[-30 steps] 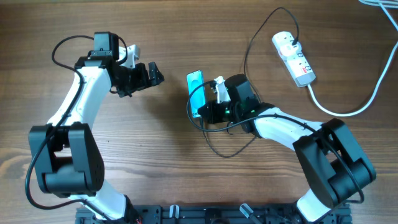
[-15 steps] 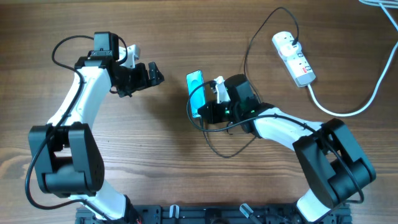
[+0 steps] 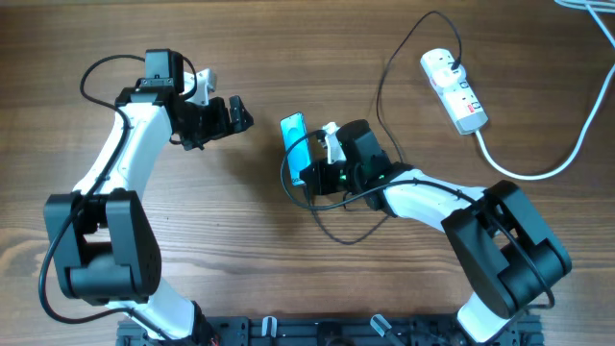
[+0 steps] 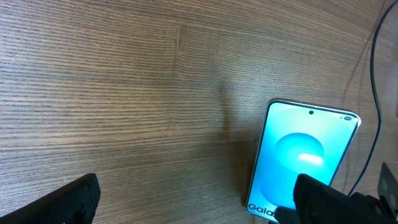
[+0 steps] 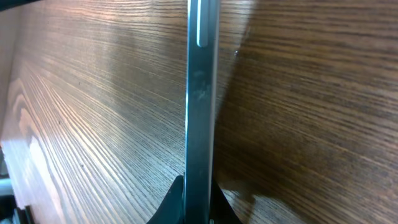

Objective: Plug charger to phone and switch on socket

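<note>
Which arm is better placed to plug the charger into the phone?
Right, probably: right gripper shut at the near end of the teal phone, thin black charger cable looped beside it; left gripper open, apart.

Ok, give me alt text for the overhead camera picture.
The right gripper is shut on a small teal-screened smartphone at centre, thin black charger cable looping beside it. The left gripper hangs open nearby; a white oblong power strip lies far right.

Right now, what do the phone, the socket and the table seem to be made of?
The phone: a glossy glass front, it seems, from the smooth glowing face and its bright spot; the thin edge looks like metal. The socket: smooth white plastic, probably. The table: wood or wood-look laminate, matte, with fine grain lines.
</note>
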`<action>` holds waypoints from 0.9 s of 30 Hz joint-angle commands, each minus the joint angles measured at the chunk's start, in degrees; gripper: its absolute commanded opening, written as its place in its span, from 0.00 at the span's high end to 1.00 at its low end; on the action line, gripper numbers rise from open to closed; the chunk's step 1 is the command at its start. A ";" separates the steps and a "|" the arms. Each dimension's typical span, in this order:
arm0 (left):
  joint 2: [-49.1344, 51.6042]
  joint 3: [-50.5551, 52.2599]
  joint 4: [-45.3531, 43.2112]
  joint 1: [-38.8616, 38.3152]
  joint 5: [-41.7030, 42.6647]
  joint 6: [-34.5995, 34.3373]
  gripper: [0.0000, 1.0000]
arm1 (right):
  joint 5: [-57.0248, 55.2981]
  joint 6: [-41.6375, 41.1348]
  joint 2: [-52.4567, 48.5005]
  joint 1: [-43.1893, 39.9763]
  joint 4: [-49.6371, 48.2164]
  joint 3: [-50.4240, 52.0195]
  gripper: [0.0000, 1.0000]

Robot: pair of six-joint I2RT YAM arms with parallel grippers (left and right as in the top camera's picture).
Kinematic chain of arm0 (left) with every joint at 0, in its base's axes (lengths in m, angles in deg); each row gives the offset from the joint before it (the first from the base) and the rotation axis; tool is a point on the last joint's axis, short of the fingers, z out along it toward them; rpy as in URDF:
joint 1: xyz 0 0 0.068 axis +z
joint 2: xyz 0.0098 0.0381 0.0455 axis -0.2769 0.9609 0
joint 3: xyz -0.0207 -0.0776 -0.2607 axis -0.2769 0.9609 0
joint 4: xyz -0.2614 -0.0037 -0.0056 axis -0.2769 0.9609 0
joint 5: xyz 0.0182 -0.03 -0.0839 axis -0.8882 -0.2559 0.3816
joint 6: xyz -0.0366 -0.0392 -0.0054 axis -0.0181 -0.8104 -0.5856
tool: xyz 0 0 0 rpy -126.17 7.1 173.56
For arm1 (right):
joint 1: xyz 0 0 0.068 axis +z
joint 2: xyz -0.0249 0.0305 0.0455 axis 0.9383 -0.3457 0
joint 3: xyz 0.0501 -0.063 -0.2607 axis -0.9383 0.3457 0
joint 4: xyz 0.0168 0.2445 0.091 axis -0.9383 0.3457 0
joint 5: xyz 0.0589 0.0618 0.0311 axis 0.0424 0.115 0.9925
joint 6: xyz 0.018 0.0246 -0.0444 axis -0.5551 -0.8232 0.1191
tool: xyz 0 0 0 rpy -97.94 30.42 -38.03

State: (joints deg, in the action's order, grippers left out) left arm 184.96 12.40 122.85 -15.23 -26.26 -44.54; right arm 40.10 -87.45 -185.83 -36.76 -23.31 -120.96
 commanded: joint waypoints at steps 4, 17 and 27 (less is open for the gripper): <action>-0.57 -0.04 -0.17 0.28 -0.52 -0.28 0.00 | -0.81 -6.64 -0.74 0.02 0.28 -0.81 0.96; -0.57 -0.04 -0.17 0.28 -0.52 -0.28 0.00 | -1.22 -8.55 -0.74 0.02 -0.68 -0.81 0.96; -0.57 -0.04 -0.17 0.28 -0.52 -0.28 0.00 | -0.31 -9.49 -0.74 0.02 -0.68 -0.81 0.96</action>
State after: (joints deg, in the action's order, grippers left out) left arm 184.96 12.40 122.85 -15.23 -26.26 -44.54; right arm 39.29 -96.50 -185.83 -36.76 -23.49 -120.96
